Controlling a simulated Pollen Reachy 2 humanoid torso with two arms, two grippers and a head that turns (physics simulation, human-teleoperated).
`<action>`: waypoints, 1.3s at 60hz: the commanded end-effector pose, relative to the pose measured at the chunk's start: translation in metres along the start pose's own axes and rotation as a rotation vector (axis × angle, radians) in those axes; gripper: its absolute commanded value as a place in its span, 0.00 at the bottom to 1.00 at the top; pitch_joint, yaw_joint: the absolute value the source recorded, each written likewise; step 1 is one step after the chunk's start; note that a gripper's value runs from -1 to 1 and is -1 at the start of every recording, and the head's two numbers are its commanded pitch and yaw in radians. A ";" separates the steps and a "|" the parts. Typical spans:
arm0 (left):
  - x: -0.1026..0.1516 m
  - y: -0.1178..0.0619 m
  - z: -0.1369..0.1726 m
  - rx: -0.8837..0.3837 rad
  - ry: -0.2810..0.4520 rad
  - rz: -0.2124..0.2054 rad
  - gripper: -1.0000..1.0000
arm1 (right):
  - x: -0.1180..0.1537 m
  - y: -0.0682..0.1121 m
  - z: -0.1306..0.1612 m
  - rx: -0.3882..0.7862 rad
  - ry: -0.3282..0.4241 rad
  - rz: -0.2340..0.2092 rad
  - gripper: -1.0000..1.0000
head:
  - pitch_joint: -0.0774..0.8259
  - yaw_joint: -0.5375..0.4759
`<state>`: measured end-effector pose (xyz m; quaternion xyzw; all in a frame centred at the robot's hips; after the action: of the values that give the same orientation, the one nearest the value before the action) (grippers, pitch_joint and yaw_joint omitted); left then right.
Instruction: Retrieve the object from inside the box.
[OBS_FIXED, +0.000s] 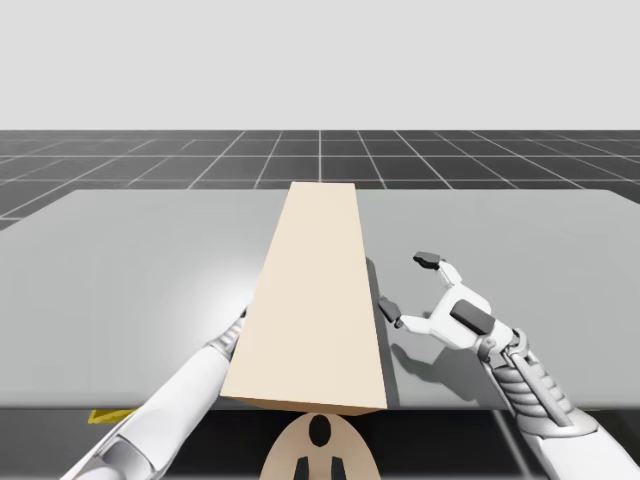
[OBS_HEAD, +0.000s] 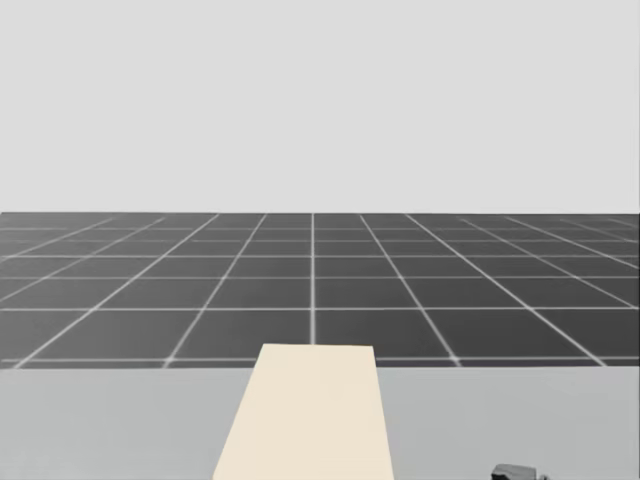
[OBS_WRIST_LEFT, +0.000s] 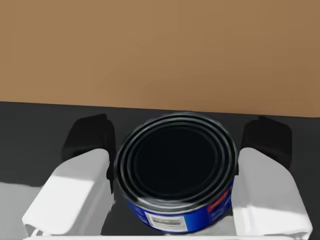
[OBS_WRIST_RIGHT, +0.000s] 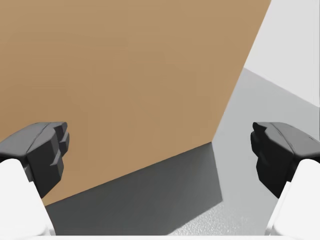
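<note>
Blue can (OBS_WRIST_LEFT: 177, 175) was clamped in the left end effector (OBS_WRIST_LEFT: 178, 137), tan box (OBS_WRIST_LEFT: 160, 50) wall ahead; right end effector (OBS_FIXED: 408, 287) stood spread wide beside it.

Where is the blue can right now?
Left wrist view: the blue can is held in my left gripper, inside the box, just short of its brown wall.

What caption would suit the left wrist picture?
Left gripper holding a blue can, brown box wall just ahead.

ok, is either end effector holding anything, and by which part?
Left end effector grips the blue can by its side wall, a finger on each side. Right end effector is open, holding nothing.
</note>
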<state>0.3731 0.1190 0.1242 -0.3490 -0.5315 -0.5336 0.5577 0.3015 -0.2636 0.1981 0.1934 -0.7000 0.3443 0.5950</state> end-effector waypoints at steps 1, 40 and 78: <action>-0.031 -0.016 -0.002 -0.042 0.093 0.070 0.99 | 0.001 0.000 0.000 -0.001 0.000 0.004 0.00 | 0.13 0.51; -0.008 0.015 0.085 0.152 0.053 0.043 1.00 | 0.003 -0.002 0.001 -0.013 -0.006 0.000 0.00 | 0.11 0.52; 0.031 0.045 0.232 0.487 0.008 -0.022 1.00 | 0.006 -0.006 0.005 -0.026 -0.014 -0.008 0.00 | 0.10 0.51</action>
<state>0.3563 0.3216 0.1726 -0.2250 -0.6129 -0.4069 0.6389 0.3009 -0.2689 0.2046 0.1909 -0.7073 0.3325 0.5939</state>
